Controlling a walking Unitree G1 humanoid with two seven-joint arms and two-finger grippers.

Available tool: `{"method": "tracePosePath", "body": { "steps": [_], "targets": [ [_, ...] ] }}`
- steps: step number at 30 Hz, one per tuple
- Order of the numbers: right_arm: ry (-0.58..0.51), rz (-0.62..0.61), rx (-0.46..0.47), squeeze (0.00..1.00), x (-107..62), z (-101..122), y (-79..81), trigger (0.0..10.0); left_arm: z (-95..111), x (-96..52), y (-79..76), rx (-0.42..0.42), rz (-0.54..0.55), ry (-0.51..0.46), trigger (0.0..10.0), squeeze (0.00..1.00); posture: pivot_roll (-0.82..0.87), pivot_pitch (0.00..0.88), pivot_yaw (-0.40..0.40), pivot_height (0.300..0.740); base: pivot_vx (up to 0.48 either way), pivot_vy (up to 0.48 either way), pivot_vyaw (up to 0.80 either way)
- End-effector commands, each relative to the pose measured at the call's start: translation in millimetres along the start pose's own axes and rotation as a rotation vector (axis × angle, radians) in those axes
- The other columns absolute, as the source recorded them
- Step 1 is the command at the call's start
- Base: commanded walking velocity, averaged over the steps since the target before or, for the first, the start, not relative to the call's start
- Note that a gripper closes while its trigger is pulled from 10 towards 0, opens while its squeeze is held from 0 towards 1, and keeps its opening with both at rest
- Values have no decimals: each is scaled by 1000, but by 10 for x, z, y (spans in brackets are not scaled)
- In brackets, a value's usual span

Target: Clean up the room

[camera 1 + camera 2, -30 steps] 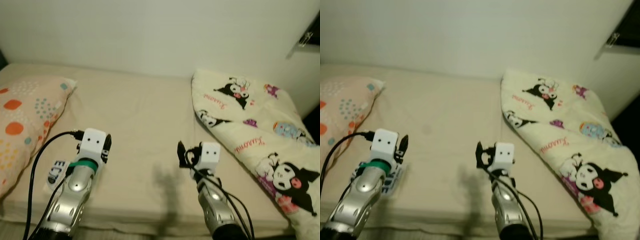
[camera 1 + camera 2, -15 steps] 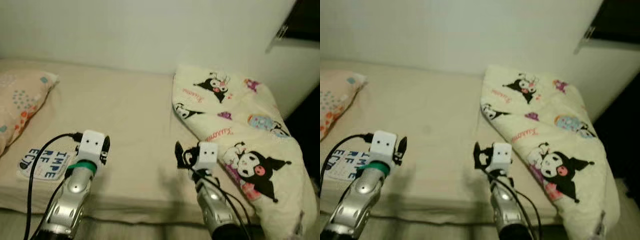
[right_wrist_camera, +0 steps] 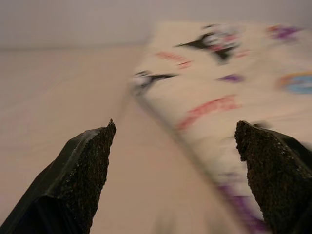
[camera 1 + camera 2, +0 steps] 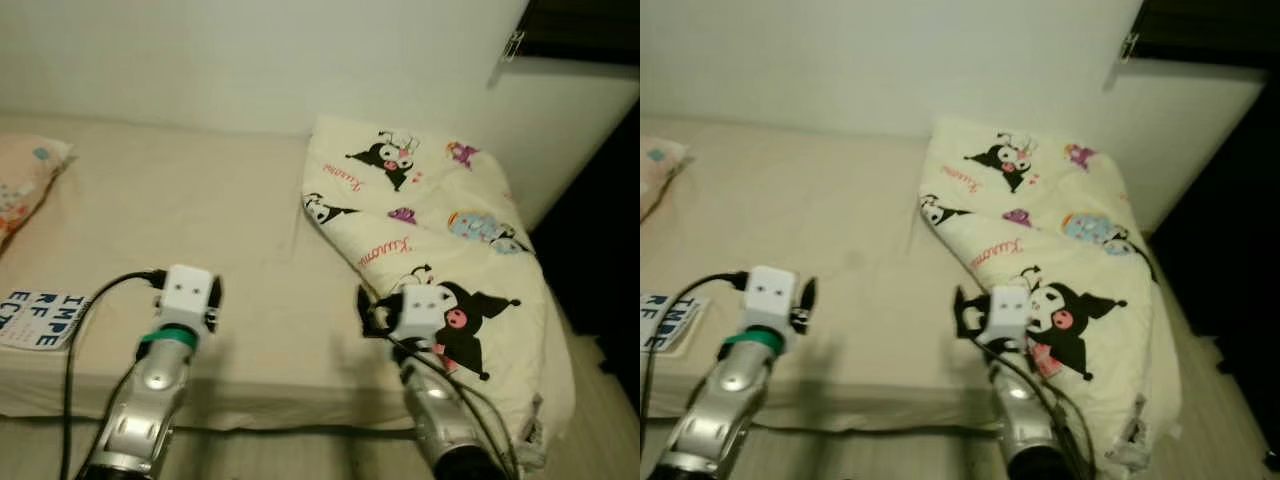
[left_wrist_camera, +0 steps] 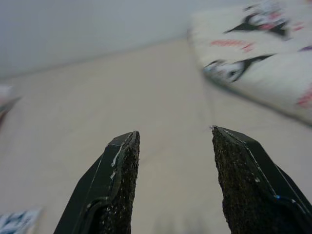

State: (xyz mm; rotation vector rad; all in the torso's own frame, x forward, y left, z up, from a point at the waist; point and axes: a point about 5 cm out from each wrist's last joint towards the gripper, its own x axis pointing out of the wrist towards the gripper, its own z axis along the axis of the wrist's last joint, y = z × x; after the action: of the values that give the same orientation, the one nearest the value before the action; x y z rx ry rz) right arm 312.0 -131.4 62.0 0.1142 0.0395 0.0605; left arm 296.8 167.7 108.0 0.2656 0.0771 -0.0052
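Bed (image 4: 230, 220) with a beige sheet, seen from the head camera against a pale wall (image 4: 250, 50). A cream blanket (image 4: 440, 230) printed with black cartoon figures and pink lettering is laid folded over the bed's right part, its near corner drooping over the mattress edge toward the floor. At the far left edge of the left eye view a spotted pillow (image 4: 20, 180) is cut off by the frame, and a small white card with dark letters (image 4: 40, 318) is seen near the bed's front edge, also clipped — in the right eye view less of each is shown. A dark opening (image 4: 600, 200) is seen to the right of the bed; its contents cannot be made out.

Both silver arms are raised forward over the front edge of the mattress. The left hand (image 5: 173, 180) is held above bare sheet, its two black fingers (image 5: 117, 185) parted with nothing between them; in its wrist view the sheet runs ahead to the wall, with the blanket's edge at one side. The right hand (image 3: 178, 175) is spread wide and empty — its wrist view, blurred, is directed along the blanket's folded edge, where sheet and printed fabric meet. From the head views the right hand (image 4: 372, 312) is seen just beside the blanket's near part, and whether it touches the fabric cannot be told.
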Motion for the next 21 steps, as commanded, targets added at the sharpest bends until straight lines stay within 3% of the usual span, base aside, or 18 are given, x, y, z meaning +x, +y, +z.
{"method": "tracePosePath", "body": {
  "steps": [1, 21],
  "targets": [
    [25, -2, 8, 0, -34, -67, 13, 10000, -55, -13, 16, 14, -1, 21, 10000, 0, 120, 3, -10, 740, 0, -307, 0],
    [31, -2, 8, 0, -42, -80, 14, 10000, -58, -14, 11, 15, -1, 22, 10000, 0, 122, 11, -9, 740, 0, -348, 0]
  ]
}}
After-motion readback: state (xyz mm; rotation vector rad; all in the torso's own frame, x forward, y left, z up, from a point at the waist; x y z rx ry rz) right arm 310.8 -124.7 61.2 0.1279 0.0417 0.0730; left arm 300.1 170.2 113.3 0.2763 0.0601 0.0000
